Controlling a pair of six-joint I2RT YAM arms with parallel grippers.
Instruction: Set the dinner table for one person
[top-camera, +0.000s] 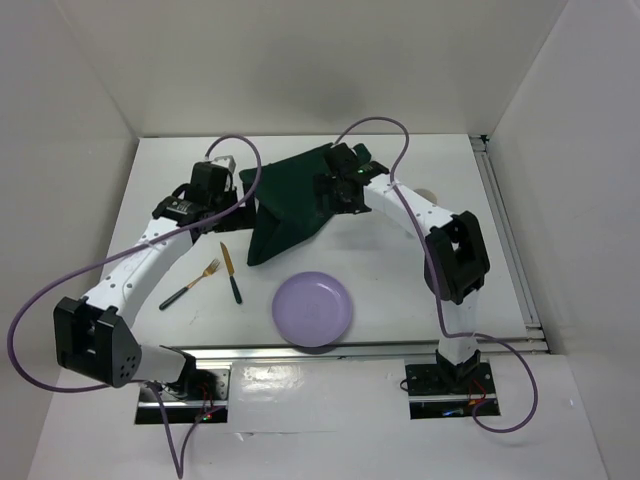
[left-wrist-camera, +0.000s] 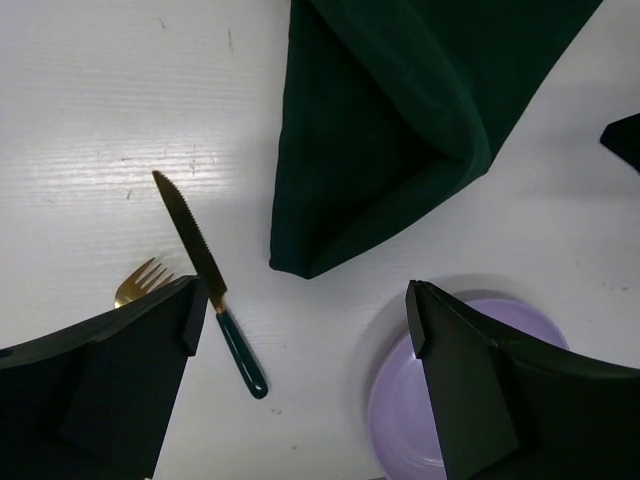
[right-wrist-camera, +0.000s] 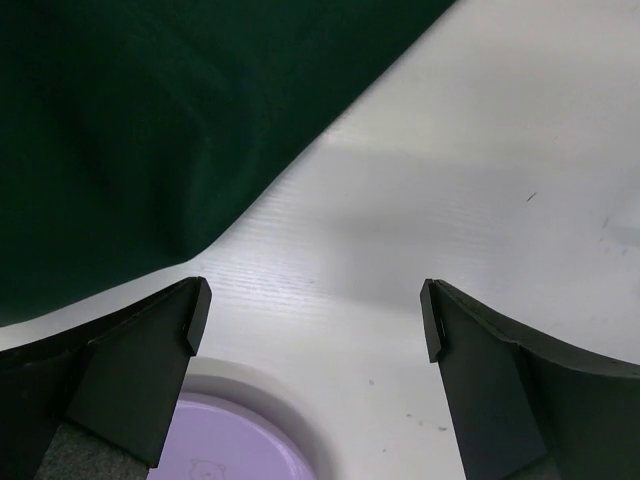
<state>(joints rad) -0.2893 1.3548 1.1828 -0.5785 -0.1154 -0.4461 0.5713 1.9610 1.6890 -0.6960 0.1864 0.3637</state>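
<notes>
The dinner table (top-camera: 180, 160) is a white top with a metal rail along its near edge. On it a crumpled dark green cloth (top-camera: 290, 205) lies at mid-back, a lilac plate (top-camera: 313, 309) near the front, and a gold knife (top-camera: 232, 272) and gold fork (top-camera: 190, 284), both green-handled, to the plate's left. My left gripper (top-camera: 205, 195) hovers open left of the cloth; below it I see the knife (left-wrist-camera: 205, 275), fork tines (left-wrist-camera: 140, 280), cloth (left-wrist-camera: 380, 130) and plate (left-wrist-camera: 400, 400). My right gripper (top-camera: 340, 185) hangs open over the cloth's far side, above cloth (right-wrist-camera: 130, 130) and plate (right-wrist-camera: 230, 440).
A metal rail (top-camera: 510, 240) runs along the table's right edge, with white walls around three sides. A small pale round thing (top-camera: 428, 193) peeks out behind the right arm. Purple cables loop over both arms.
</notes>
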